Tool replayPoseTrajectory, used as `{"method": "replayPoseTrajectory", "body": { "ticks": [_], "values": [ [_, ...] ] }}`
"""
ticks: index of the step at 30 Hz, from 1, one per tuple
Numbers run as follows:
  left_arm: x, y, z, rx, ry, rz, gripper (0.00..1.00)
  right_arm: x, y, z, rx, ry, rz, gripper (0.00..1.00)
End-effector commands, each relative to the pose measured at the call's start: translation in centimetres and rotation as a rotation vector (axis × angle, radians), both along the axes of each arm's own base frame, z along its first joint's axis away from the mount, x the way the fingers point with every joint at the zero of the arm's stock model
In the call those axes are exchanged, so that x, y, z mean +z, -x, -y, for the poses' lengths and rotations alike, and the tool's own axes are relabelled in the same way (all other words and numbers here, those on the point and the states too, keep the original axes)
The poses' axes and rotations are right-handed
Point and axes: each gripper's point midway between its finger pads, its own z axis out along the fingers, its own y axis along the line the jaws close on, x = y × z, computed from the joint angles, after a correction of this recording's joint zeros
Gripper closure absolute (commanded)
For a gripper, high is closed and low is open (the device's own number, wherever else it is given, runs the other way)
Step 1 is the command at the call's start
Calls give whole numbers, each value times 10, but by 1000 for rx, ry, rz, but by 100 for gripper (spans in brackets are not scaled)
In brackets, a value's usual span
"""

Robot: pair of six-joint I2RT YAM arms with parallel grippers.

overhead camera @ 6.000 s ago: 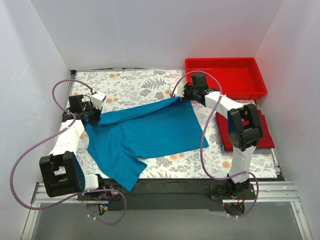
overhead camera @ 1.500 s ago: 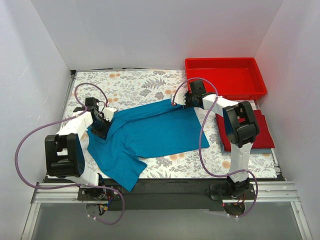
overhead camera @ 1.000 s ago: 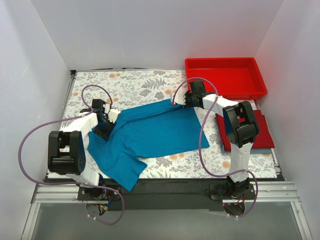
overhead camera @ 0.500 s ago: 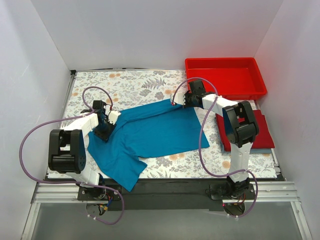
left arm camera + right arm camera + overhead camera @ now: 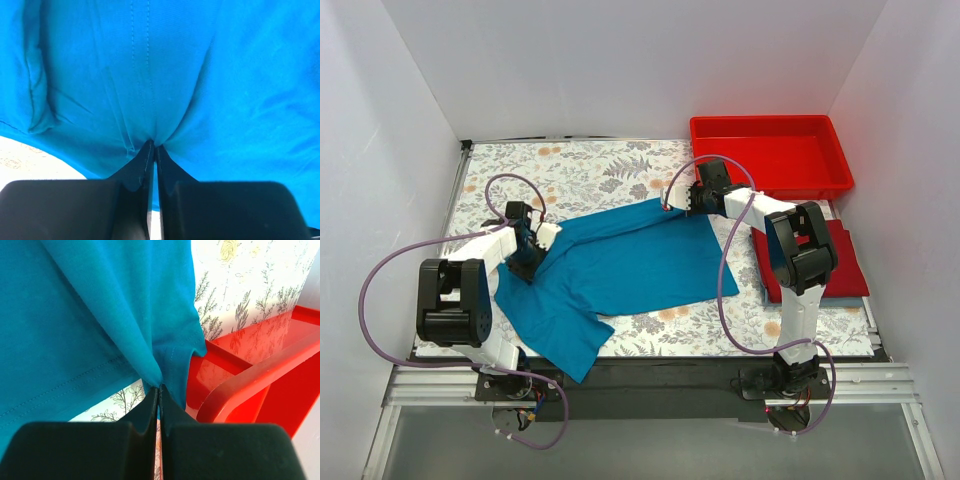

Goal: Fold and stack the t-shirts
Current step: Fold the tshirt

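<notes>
Overhead the teal-blue t-shirt (image 5: 620, 265) lies spread; only wrist views show the left hand (image 5: 152, 146) pinching its left edge, the right hand (image 5: 160, 388) its far-right corner.

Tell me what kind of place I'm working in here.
Likely a lab test cell, not a home: plain white walls box in a floral cloth, and a metal rail runs along the near edge.

teal-blue t-shirt (image 5: 620, 265) showing soft matt knit cloth with stitched hems, red tray (image 5: 810, 190) gleaming as smooth glossy plastic, floral table cover (image 5: 590, 170) looking matt, possibly printed cloth
</notes>
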Motion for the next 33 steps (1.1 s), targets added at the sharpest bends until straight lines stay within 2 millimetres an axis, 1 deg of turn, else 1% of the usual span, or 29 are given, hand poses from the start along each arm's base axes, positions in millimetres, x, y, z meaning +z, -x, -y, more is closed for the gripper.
{"method": "replayPoseTrajectory", "body": {
  "ticks": [1, 4, 7, 10, 12, 15, 19, 21, 26, 28, 31, 33],
  "values": [
    [26, -22, -1, -14, -8, 98, 100, 8, -7, -4, 11, 2, 17, 99],
    [42, -22, 2, -22, 4, 107, 100, 7, -7, -4, 12, 4, 15, 99],
    [47, -17, 1, -23, 0, 85, 100, 6, -7, -4, 15, 6, 16, 99],
    [51, -16, 1, -27, 3, 91, 95, 7, -8, -5, 13, 4, 18, 99],
    [48, -16, 1, -29, 0, 83, 87, 7, -8, -5, 11, 2, 17, 99],
    [38, -10, 0, -37, -2, 55, 82, 7, -8, -6, 11, 2, 17, 99],
    [28, -6, 1, -35, 3, 31, 81, 9, -8, -7, 14, 2, 19, 99],
    [26, -8, 0, -35, -5, 44, 81, 9, -8, -6, 15, 3, 19, 99],
    [19, -9, 1, -33, 3, 31, 76, 8, -7, -6, 16, 5, 17, 99],
    [14, -6, 1, -33, 0, 21, 76, 8, -7, -6, 17, 5, 17, 99],
    [10, -7, -1, -32, -9, 25, 76, 8, -7, -6, 19, 6, 18, 99],
    [8, -8, -2, -30, -13, 25, 76, 8, -8, -1, 2, 27, 26, 99]
  ]
}}
